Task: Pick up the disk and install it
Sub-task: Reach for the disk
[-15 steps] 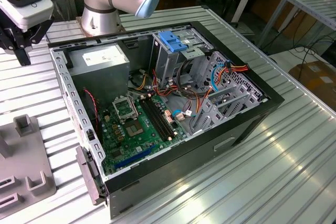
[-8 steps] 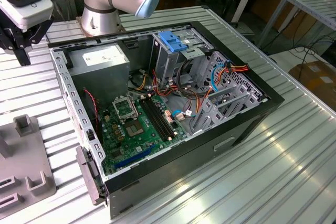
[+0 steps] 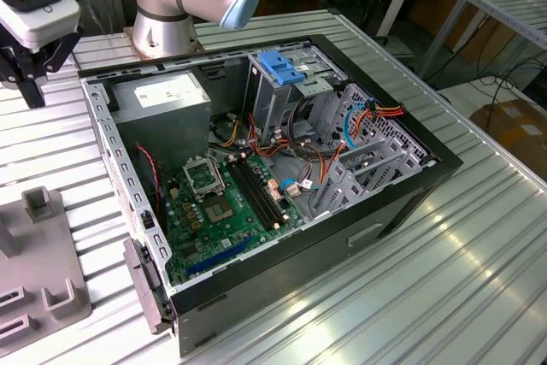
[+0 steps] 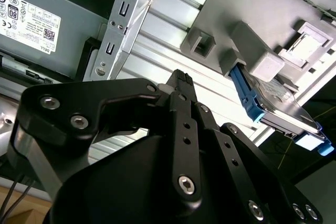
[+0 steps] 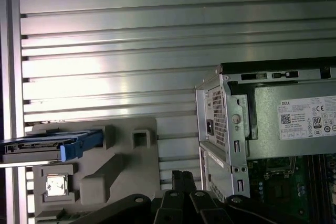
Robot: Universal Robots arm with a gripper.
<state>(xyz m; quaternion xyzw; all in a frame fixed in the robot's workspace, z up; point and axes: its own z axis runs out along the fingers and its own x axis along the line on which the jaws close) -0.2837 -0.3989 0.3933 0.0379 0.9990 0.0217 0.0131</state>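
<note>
- Disk [image 5: 42, 145] not yet picked up; stood on edge in grey fixture [image 3: 60, 271], lower left of the exterior frame, on the desk [image 3: 427, 279].
- Gripper [image 4: 180, 75] held above desk beside fixture; fingers [image 5: 181, 179] pressed together, nothing pinched.
- Pick-up and installation into open case [image 3: 410, 203] both judged outstanding.

We find bare ribbed table [image 3: 444, 279] across the lower right of the exterior view. The open computer case [image 3: 282, 262] blocks the middle, with cables [image 3: 381, 112] crossing its metal cage [image 3: 359, 168]. At lower left stands the grey fixture [image 3: 43, 288]; in the first wrist view its raised blocks crowd the disk [image 5: 42, 144].
</note>
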